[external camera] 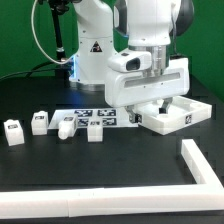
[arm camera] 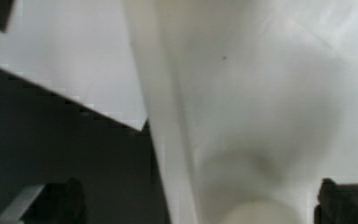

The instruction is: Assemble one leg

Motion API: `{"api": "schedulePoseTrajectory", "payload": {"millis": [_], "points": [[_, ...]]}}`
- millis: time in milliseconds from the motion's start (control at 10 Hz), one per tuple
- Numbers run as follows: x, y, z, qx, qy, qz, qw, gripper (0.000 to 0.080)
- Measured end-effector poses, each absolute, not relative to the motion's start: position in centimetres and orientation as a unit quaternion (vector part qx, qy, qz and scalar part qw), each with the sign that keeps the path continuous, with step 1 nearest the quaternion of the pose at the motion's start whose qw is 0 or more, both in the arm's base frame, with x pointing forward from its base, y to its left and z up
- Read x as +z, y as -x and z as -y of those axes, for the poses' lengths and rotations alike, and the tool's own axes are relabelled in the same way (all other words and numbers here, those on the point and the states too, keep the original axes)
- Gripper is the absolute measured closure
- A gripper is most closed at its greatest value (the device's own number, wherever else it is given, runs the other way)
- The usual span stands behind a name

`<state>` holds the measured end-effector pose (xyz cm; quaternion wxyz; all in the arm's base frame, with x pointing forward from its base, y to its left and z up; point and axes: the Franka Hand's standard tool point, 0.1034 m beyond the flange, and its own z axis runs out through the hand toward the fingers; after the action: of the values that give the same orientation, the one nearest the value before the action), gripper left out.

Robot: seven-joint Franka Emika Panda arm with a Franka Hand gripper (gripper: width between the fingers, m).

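- While hovering low over the big white rimmed piece (external camera: 180, 116) at the exterior view's right, showing the gripper (external camera: 157, 97) released: jaws standing wide apart and, as far as visible, grasping nothing.
- Seeing in the wrist view only the dark fingertips (arm camera: 48, 203) at the two edges, with a pale blurred surface filling most of the space between and a dark gap lying beside one of them.
- Finding the leg (external camera: 95, 129) well apart from the gripper, toward the exterior view's left, resting on the black table (external camera: 100, 170) just in front of the marker board (external camera: 100, 114).
- Noticing also a second leg (external camera: 66, 127), a third leg (external camera: 40, 122) and a fourth leg (external camera: 13, 131) in a loose row on that side, none touching another.
- Judging the step in hand as work on the rimmed piece, most likely setting it in place, with no leg taken up yet; so probably being early in the task.
- Expecting the next move to be calling for: closing the jaws on the rimmed piece's near wall, and only later travelling across to the nearest leg, turning the jaws square to its flat sides, descending around it and clenching firmly.
- Needing care afterwards in carrying it to a corner of the rimmed piece without knocking the white L-shaped rail (external camera: 193, 160) nearby.
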<state>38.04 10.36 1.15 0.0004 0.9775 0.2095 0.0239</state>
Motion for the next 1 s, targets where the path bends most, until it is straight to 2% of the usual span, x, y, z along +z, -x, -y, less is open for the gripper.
{"api": "schedulePoseTrajectory", "payload": {"millis": [300, 500, 600, 800, 900, 1000], "points": [[0.80, -37.64, -10.39, 0.019, -0.977, -0.211, 0.001, 0.0150], [0.79, -37.64, -10.39, 0.019, -0.977, -0.211, 0.001, 0.0439], [0.78, -37.63, -10.39, 0.019, -0.977, -0.211, 0.001, 0.0439], [0.77, -37.59, -10.37, 0.018, -0.977, -0.213, 0.001, 0.0708], [0.82, -37.71, -10.39, 0.019, -0.977, -0.212, 0.001, 0.0744], [0.94, -37.81, -10.09, 0.018, -0.978, -0.207, 0.001, 0.0744]]}}
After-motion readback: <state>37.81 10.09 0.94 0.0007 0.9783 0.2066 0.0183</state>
